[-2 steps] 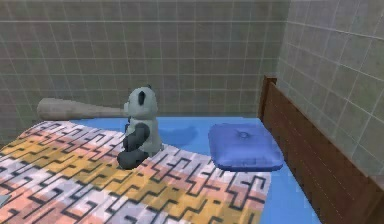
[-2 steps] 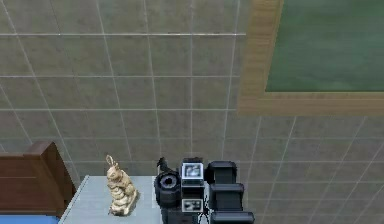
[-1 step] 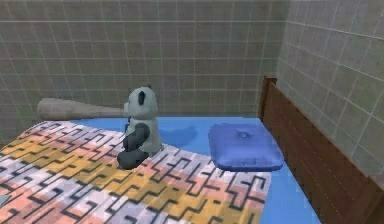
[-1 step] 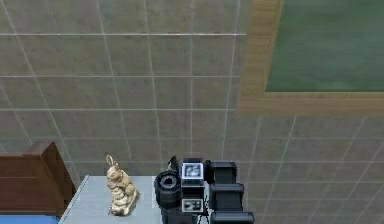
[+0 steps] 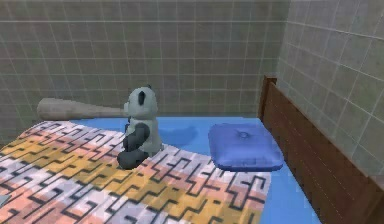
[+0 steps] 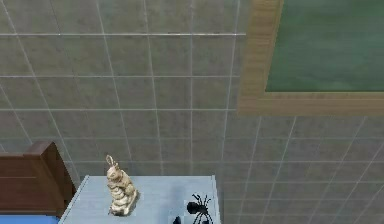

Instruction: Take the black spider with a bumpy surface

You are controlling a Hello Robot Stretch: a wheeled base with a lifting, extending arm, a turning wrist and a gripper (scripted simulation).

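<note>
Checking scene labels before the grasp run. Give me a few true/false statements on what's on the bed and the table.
1. The black spider sits on the pale table, to the right of a beige rabbit figurine in the arm side view. True.
2. The pillow on the bed is red. False: it is blue.
3. A bat lies behind the panda plush. True.
4. The panda plush sits on the pillow. False: it sits on the patterned quilt.

A home bedroom: bed point(image 5: 290, 192) with patterned quilt point(image 5: 100, 172), blue pillow point(image 5: 245, 146), wooden headboard point(image 5: 312, 142), tiled walls point(image 5: 200, 50).
</note>
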